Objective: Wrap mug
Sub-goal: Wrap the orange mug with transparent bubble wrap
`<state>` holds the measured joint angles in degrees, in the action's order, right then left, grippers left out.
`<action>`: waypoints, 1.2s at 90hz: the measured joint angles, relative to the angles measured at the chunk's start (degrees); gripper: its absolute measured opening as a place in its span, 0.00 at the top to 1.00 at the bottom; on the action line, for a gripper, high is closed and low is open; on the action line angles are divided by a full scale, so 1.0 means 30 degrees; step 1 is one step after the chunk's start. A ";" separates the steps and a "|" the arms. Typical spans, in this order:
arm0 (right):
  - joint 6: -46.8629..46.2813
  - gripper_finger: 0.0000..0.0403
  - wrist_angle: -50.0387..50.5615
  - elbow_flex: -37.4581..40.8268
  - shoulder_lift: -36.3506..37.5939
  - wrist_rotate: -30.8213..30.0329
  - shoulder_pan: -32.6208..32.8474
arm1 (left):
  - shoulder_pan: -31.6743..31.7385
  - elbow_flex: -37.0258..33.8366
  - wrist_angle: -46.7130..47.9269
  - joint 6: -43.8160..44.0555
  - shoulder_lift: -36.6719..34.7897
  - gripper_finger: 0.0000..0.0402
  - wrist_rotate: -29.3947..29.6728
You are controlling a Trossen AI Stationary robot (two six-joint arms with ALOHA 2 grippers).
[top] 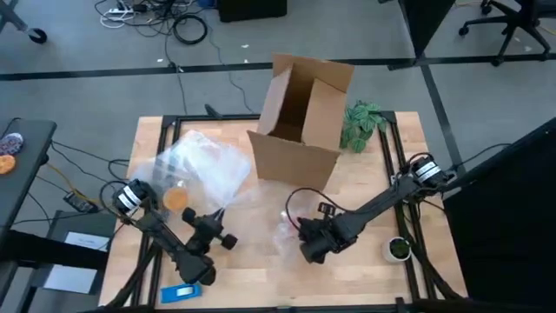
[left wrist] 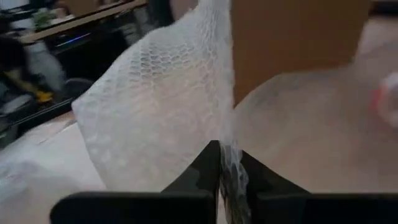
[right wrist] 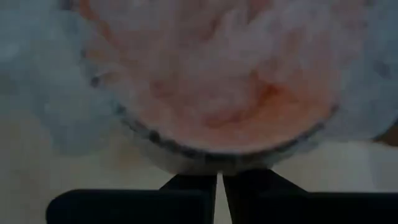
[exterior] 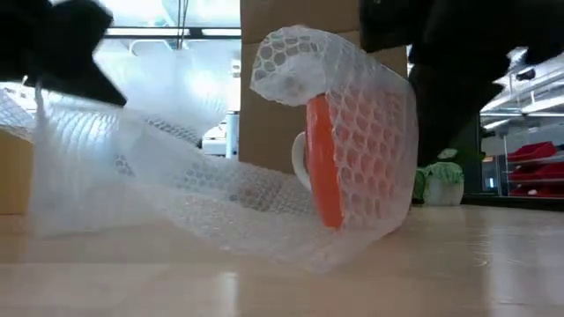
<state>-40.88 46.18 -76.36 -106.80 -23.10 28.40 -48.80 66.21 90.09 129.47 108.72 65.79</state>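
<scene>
Two grippers at work on one bubble-wrap sheet [exterior: 211, 189]. Left gripper [left wrist: 227, 168] clamped on a raised edge of the sheet, near the table's front left. Right gripper [right wrist: 219, 180] pressed shut against the wrapped mug [exterior: 324, 163], near the table's front centre. Mug standing roughly upright, bright orange, white handle showing, enclosed in the sheet's curled end. Pale wooden table [top: 261, 278] on a dark frame; grey floor with loose cables beyond. Open cardboard box [top: 300, 117] just behind the sheet, blocking the low view into the room. Green plant [top: 360, 126] beside the box. Small dark green round object [top: 399, 249] with white rim near the right edge.
</scene>
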 joint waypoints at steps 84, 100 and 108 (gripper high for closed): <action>0.5099 1.00 -0.8298 0.0000 -0.2714 0.1130 -0.2889 | -0.2008 0.3185 -0.0486 -0.8059 -0.3013 1.00 0.6589; 0.4943 1.00 -0.7847 -0.0007 -0.2383 0.0620 -0.2957 | -0.2637 0.3178 -0.0813 -0.9122 -0.2998 1.00 0.7966; 0.4406 1.00 -0.7404 -0.0015 -0.1675 0.0570 -0.2833 | -0.2753 0.3178 -0.1147 -0.9136 -0.2998 1.00 0.8038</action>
<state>-27.66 23.97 -76.40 -111.83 -21.39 19.90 -57.06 75.75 86.65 102.06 99.72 89.91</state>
